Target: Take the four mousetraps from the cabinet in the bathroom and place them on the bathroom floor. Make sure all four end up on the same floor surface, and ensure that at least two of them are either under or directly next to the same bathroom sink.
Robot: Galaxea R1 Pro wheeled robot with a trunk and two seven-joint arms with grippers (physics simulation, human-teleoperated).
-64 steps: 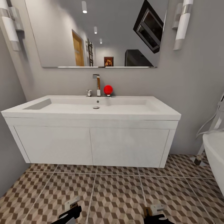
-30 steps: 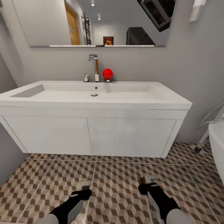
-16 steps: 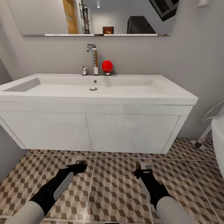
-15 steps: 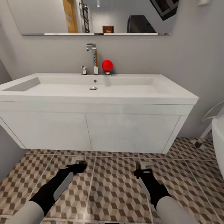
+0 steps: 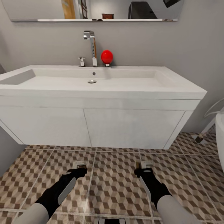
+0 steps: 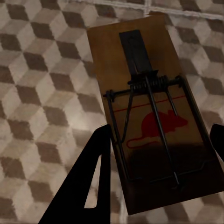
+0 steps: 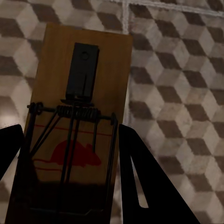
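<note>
Two mousetraps show, one in each gripper. My left gripper (image 5: 79, 168) is shut on a mousetrap (image 6: 140, 70), a brown wooden board with a wire spring and a red mouse print; a black finger (image 6: 91, 179) presses against its long edge. My right gripper (image 5: 141, 168) is shut on a second mousetrap (image 7: 84, 51) of the same kind, flanked by its fingers (image 7: 140, 182). Both hover low over the bathroom floor (image 5: 115, 183), just in front of the white sink unit (image 5: 130, 127). The other mousetraps are out of view.
The wall-hung vanity leaves a gap above the tiles. On the basin (image 5: 56, 81) stand a chrome tap (image 5: 91, 46) and a red ball (image 5: 106, 57). A white tub edge (image 5: 220, 137) and hoses sit at the right. A grey wall (image 5: 7, 152) closes the left.
The camera has moved closer to the vanity, which now looms larger. Both arms have reached forward from the picture's bottom edge over the tiles, each still holding its mousetrap.
</note>
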